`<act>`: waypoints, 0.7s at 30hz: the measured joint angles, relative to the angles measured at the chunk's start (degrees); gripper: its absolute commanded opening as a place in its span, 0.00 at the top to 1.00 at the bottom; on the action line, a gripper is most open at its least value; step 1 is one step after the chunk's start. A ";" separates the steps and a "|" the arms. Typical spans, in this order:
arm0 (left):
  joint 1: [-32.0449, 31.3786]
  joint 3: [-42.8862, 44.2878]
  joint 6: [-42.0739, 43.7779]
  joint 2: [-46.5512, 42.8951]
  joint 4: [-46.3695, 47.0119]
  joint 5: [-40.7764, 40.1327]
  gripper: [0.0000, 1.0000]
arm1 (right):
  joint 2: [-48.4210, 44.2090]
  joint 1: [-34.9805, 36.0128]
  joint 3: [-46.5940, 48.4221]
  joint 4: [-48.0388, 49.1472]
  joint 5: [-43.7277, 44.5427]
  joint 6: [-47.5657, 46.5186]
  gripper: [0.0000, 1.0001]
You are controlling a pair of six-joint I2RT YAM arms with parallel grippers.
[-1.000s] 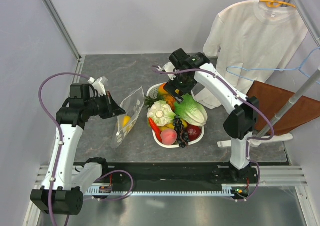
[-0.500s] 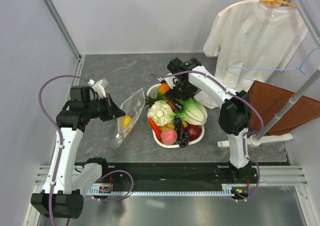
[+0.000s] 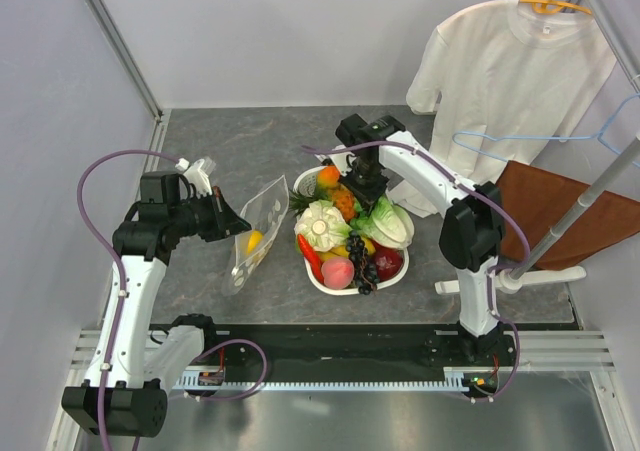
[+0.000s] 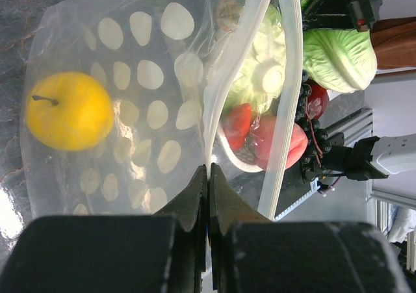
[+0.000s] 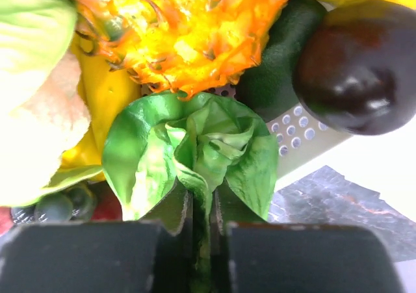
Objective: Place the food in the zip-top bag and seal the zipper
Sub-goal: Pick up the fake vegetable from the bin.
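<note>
Grey desk (image 3: 250,141): L claw (image 4: 208,176) pressed shut on the bag (image 4: 149,78) mouth edge, R claw (image 5: 201,208) pinching just a lettuce (image 5: 195,143) leaf in the basket (image 3: 335,289); thin grip, so it may slip as you lift

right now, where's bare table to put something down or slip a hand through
Bare table behind the zip-top bag, left of the right arm; another strip in front of the basket, before the black rail. Crowded: the slim gap between bag and basket, and the basket itself.
</note>
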 measured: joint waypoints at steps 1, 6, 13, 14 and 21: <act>0.00 0.00 0.00 0.00 0.00 0.00 0.98 | -0.37 0.00 0.15 0.00 -0.04 0.11 1.00; 0.00 0.00 0.00 0.04 0.00 0.02 0.98 | -3.04 -0.44 1.70 -0.50 -0.17 0.33 1.00; 0.00 0.04 -0.13 1.25 -0.02 0.07 0.98 | -7.45 -3.41 8.70 -0.61 -1.03 2.58 1.00; 0.00 0.04 -0.17 1.42 -0.04 0.07 0.98 | -8.87 -3.87 8.72 -0.22 -1.01 3.15 1.00; 0.00 0.26 -1.33 1.53 -0.07 0.11 0.98 | -21.51 -5.16 3.78 14.73 4.15 13.97 1.00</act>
